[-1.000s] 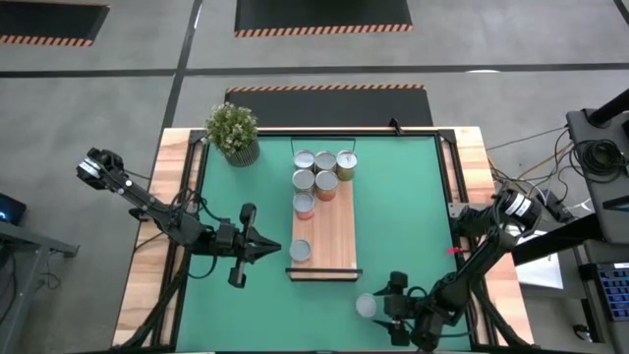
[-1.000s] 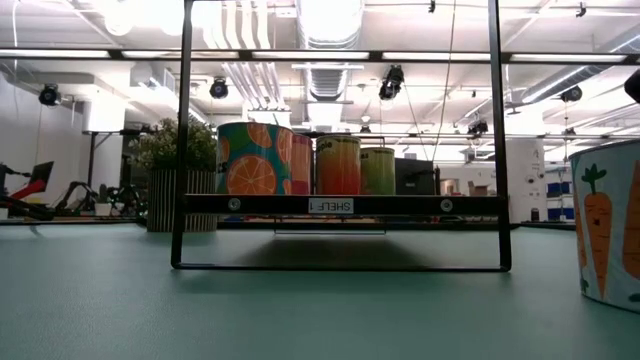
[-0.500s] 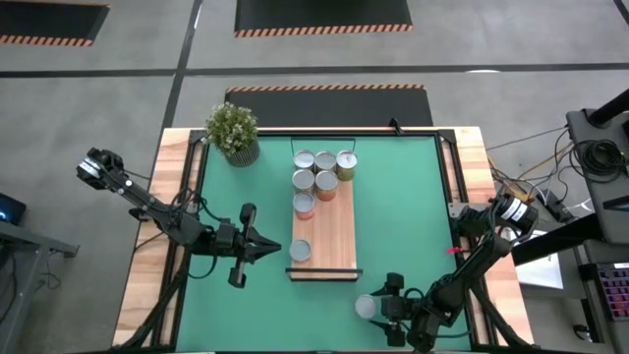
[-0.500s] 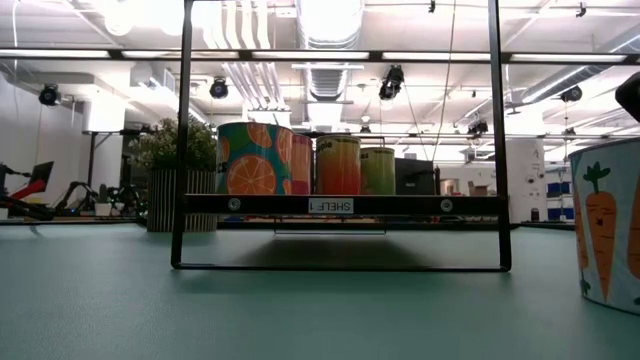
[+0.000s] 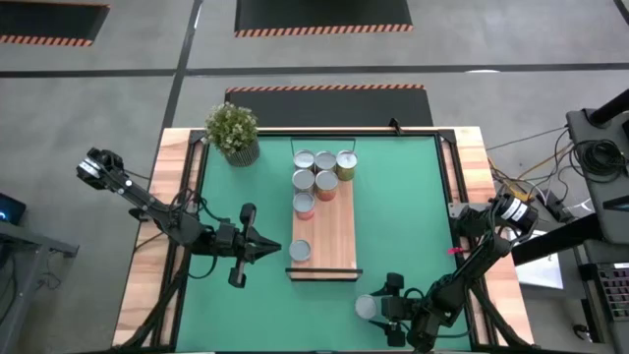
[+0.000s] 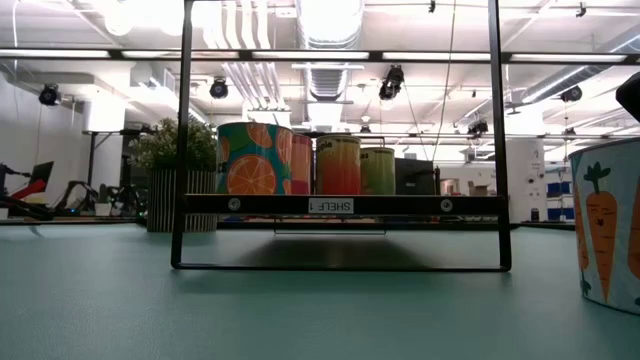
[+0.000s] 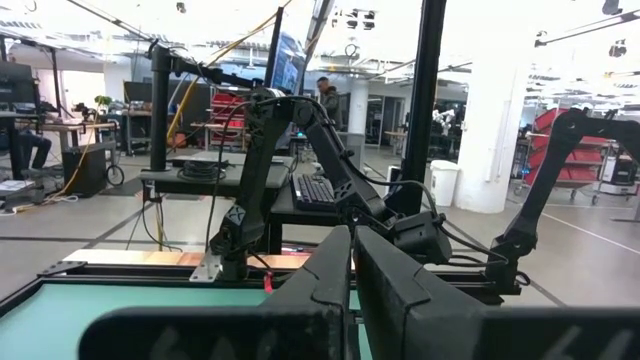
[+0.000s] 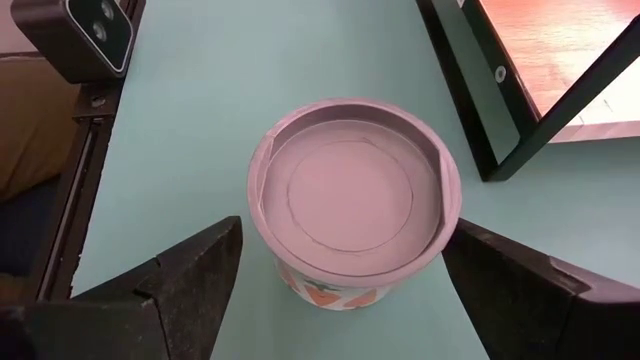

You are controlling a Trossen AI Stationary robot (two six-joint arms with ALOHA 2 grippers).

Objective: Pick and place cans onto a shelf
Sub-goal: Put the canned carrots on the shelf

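The light-wood shelf (image 5: 339, 231) lies in the middle of the green mat and carries several cans: a cluster at its far end (image 5: 325, 160) and one alone at the near end (image 5: 300, 251). One more can (image 5: 366, 307) with a silver top and a carrot label stands on the mat just off the shelf's near end. My right gripper (image 5: 381, 308) is open, with a finger on each side of this can (image 8: 355, 195). It also shows in the low view (image 6: 612, 225). My left gripper (image 5: 276, 249) is shut and empty, hovering just left of the shelf's near end.
A potted plant (image 5: 232, 133) stands at the mat's far left corner. The shelf's black frame (image 6: 340, 205) spans the low view, and one of its legs (image 8: 520, 110) stands close beside the can. A small camera block (image 8: 85, 35) sits at the mat's edge.
My right gripper has edged slightly closer around the carrot can. The left arm and the cans on the shelf have not moved.
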